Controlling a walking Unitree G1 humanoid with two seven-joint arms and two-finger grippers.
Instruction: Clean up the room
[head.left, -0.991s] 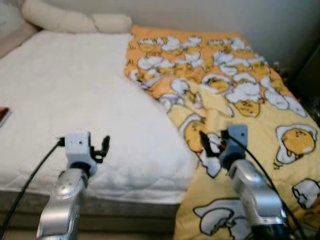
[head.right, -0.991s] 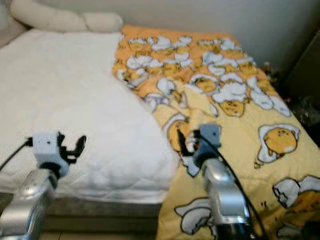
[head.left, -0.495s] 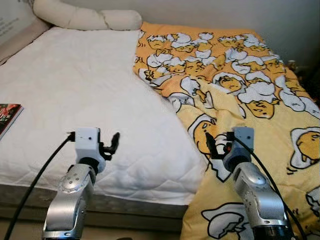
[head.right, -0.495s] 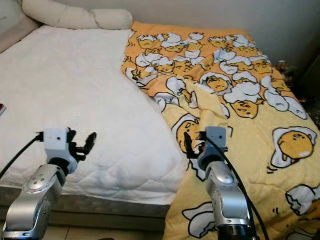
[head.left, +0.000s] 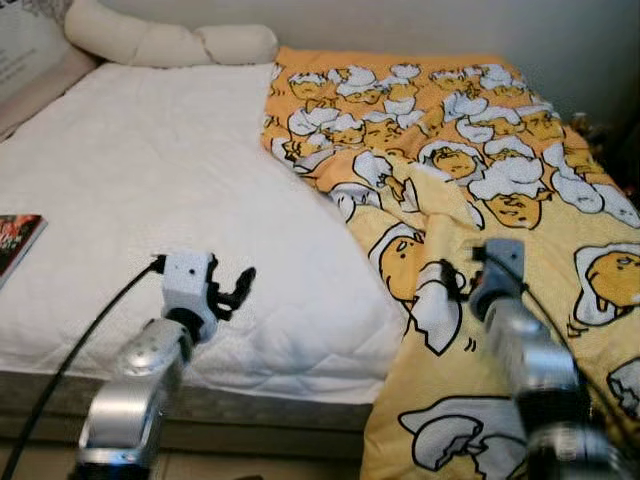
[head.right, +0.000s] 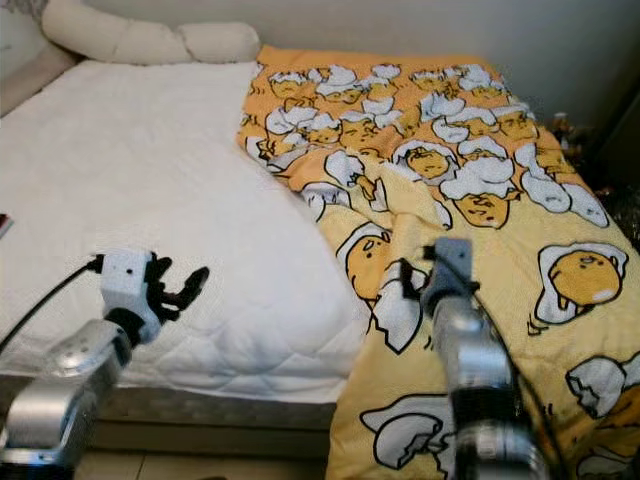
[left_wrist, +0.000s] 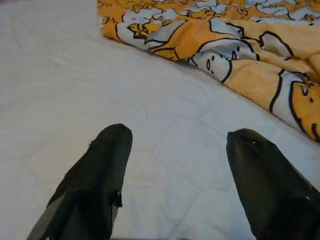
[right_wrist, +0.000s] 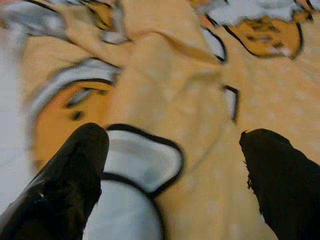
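Observation:
A yellow-orange blanket printed with cartoon eggs lies rumpled over the right half of the bed and hangs off its front edge. The white quilted mattress is bare on the left half. My left gripper hovers open over the mattress near its front edge; its fingers have nothing between them. My right gripper is open just above the blanket's folded edge, nothing held.
A long cream bolster pillow lies at the head of the bed against the wall. A book with a dark red cover rests at the mattress's left edge. Dark clutter sits beside the bed at far right.
The camera has shifted slightly. My right arm has moved forward and right over the blanket and looks blurred. My left gripper has edged a little to the right above the mattress.

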